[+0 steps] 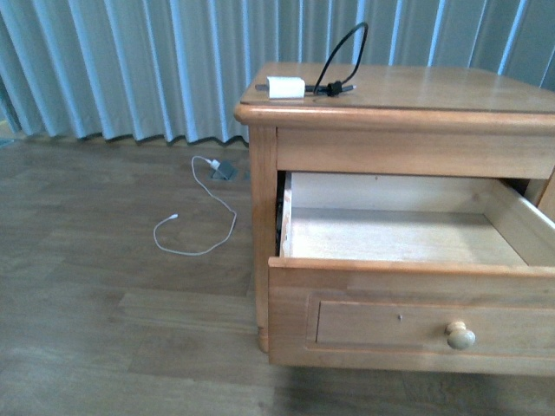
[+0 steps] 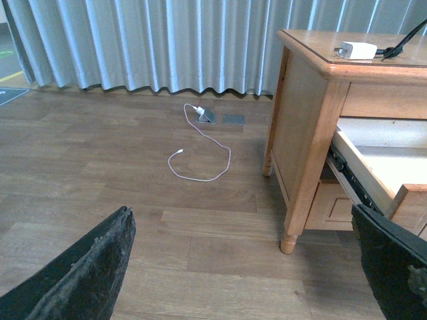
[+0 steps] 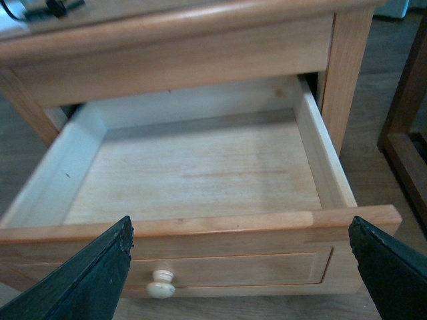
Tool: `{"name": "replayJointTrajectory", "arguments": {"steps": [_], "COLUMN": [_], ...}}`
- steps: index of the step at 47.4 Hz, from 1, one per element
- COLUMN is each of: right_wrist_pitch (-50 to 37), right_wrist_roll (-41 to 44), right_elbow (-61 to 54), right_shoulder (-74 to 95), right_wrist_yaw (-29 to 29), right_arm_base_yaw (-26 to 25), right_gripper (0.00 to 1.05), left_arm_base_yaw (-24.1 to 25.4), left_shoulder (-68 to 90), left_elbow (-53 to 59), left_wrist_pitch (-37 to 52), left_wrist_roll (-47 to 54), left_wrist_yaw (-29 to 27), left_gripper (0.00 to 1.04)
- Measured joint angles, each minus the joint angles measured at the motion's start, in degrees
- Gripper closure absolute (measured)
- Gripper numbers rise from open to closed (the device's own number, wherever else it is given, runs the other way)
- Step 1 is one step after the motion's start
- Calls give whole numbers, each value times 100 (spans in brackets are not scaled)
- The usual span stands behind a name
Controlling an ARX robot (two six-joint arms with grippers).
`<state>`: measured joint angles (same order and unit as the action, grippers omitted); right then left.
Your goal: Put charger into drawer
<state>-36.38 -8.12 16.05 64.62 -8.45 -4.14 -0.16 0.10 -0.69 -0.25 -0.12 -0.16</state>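
The charger point(image 1: 285, 87), a small white brick with a thick black looping cable point(image 1: 340, 54), lies on top of the light-wood nightstand point(image 1: 434, 87); it also shows in the left wrist view point(image 2: 357, 50). The drawer point(image 1: 408, 321) is pulled out, with a round pale knob point(image 1: 460, 334) and a bare pale interior point(image 3: 193, 167). My left gripper point(image 2: 243, 267) is open over the floor, left of the nightstand. My right gripper point(image 3: 240, 267) is open, well back from the drawer, facing it. Neither arm shows in the front view.
A thin white cable with a white plug point(image 1: 195, 227) lies on the wood floor by a grey floor socket point(image 1: 224, 170). Grey curtains point(image 1: 130, 61) hang behind. A dark wooden frame point(image 3: 403, 120) stands right of the nightstand. A shorter lower drawer point(image 2: 333, 207) sits below.
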Motion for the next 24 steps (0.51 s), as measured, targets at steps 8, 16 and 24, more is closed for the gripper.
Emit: {"name": "replayJointTrajectory", "arguments": {"steps": [8,16,24], "right_wrist_pitch": [1580,2194,2164], "right_wrist_roll": [-81,-177,-153], "right_elbow": [-55,-262,-282], "right_shoulder": [-2122,-3176,-3176], "right_wrist_yaw": [-411,-649,-603], "right_arm_base_yaw": [-310,-719,-717], "right_gripper": [8,8,9], "left_arm_base_yaw": [0,0,0], "left_shoulder": [0,0,0], "left_elbow": [0,0,0], "left_wrist_pitch": [0,0,0], "left_wrist_roll": [0,0,0], "left_wrist_yaw": [0,0,0], "left_gripper": [6,6,6]}}
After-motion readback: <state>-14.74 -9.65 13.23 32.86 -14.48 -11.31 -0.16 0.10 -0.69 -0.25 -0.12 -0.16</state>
